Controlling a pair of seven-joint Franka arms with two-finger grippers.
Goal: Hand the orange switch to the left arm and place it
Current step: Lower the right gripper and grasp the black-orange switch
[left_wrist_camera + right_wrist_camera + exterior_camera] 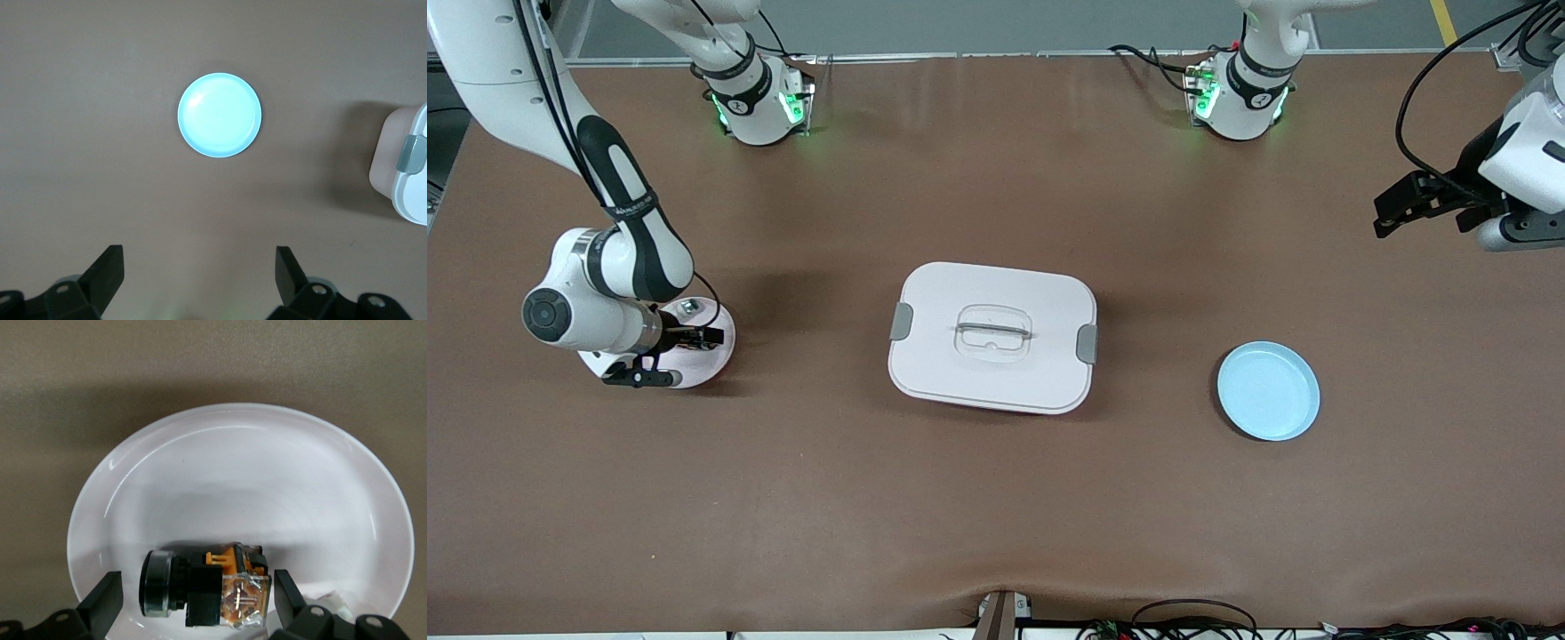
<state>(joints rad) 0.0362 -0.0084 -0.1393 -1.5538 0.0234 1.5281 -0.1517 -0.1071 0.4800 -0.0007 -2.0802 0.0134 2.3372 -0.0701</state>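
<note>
The orange switch, a black body with orange parts and a clear end, lies on its side in a pale pink plate at the right arm's end of the table. My right gripper is down at that plate and open, one finger on each side of the switch, not closed on it. My left gripper hangs open and empty in the air over the left arm's end of the table. The white box with grey clips sits mid-table between the two plates.
A light blue plate lies toward the left arm's end, beside the box; the left wrist view shows this plate and a corner of the box. A small silver part rests on the pink plate's rim.
</note>
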